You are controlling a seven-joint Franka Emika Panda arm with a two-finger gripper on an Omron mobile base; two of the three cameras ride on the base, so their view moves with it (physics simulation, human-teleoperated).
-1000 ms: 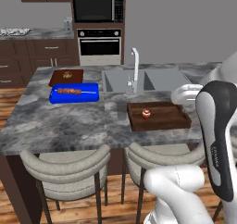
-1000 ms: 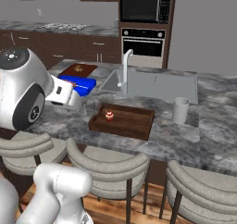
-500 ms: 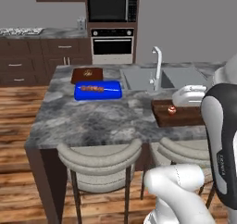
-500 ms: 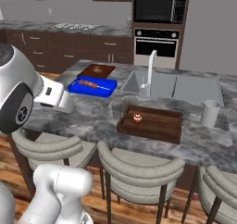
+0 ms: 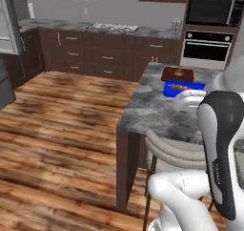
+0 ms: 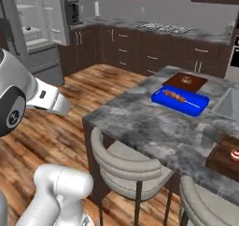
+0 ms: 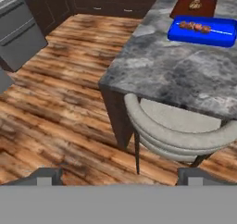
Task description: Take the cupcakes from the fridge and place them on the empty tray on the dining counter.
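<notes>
The gripper (image 7: pixel 118 174) hung in the air before the grey marbled dining counter (image 7: pixel 185 75), with its two dark fingertips (image 7: pixel 46 176) spread wide and nothing between them. Under the edge of the counter stood a beige round stool (image 7: pixel 178 128). On the counter, at the near right, the dark brown wooden tray (image 6: pixel 226 157) held a tiny cupcake with red topping (image 6: pixel 235 155). Farther along the counter lay a bright blue tray (image 6: pixel 179 100) with skewered food, and behind it a flat reddish-brown board (image 6: pixel 185 81). Far beyond the counter, across the wooden floor, the tall grey fridge (image 6: pixel 39 22) stood open; a small red thing on its pale shelf (image 6: pixel 29 29) was too small to identify. The second cupcake probably waited there. A cupcake is light and soft, so the fingers should close gently on the stiffer wrapper, not on the topping.
</notes>
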